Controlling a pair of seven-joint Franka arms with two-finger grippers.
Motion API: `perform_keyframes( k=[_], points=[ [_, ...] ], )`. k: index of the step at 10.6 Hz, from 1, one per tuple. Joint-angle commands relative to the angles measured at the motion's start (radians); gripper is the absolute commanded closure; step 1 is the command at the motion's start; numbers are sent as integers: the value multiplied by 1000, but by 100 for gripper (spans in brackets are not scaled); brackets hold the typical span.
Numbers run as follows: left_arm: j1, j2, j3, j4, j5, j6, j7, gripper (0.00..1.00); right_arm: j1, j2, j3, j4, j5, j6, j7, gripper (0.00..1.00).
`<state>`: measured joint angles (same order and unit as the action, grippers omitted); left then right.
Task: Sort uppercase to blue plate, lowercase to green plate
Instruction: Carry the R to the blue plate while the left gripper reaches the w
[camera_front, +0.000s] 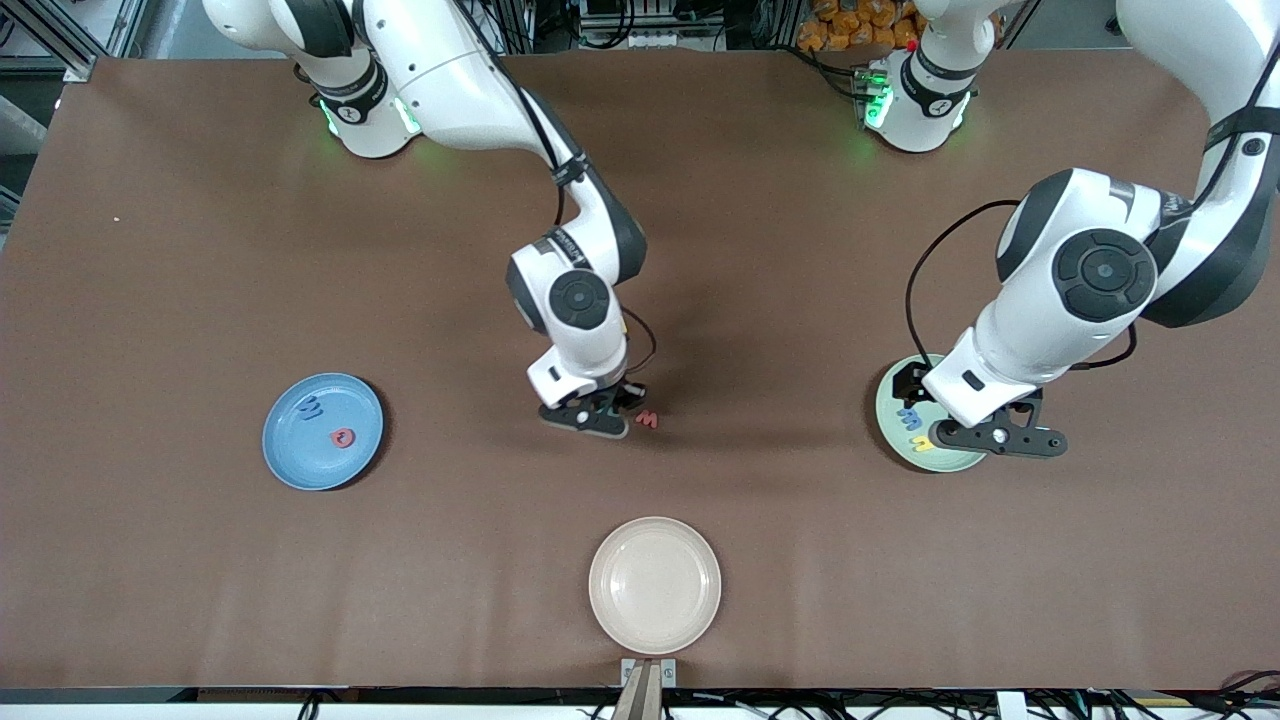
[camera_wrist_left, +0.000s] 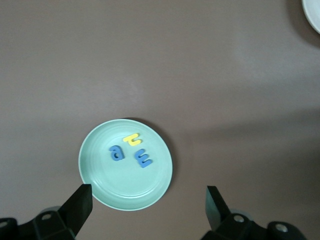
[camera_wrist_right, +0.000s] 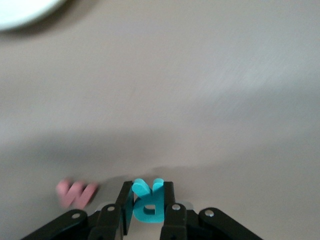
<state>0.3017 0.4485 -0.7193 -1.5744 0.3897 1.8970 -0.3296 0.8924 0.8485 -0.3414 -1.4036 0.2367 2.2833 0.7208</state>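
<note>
Lowercase: three on green plate, perhaps.

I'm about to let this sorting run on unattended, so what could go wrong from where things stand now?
1. The right pincer pinches the teal R only across its width; it might twist or slip on the way to the blue plate.
2. The red w lies right beside that pincer and could get nudged.
3. The open left pincer hangs over the green plate; lowering could disturb its letters.
</note>
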Motion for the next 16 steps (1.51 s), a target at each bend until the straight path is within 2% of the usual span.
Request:
perform_keyframes(
  k=[1,3,7,9,11,12,15,16],
  points=[
    [-15,-1,-2,5,-25,-15,24,0,-10,-16,-74,-8,15,-65,-136,100],
    [-39,16,-2,5,-29,-13,15,0,-36,-16,-116,-9,18,-103,-263,100],
    [-202,58,3,5,-32,11,-146,0,-176,-35,-123,-15,19,-136,-538,100],
    [-271,99,4,2,-16,141,-169,0,-234,-40,-122,-18,21,-146,-662,100],
    [-361,165,33,13,30,215,-259,0,-288,-69,-122,-18,21,-206,-772,100],
    [-409,192,58,20,49,270,-293,0,-312,-84,-122,-18,21,-261,-818,100],
    [-586,243,242,42,58,419,-331,0,-398,-127,-122,-26,21,-387,-969,100],
    [-651,271,297,69,57,459,-359,0,-427,-144,-122,-59,23,-381,-1025,100]
  ],
)
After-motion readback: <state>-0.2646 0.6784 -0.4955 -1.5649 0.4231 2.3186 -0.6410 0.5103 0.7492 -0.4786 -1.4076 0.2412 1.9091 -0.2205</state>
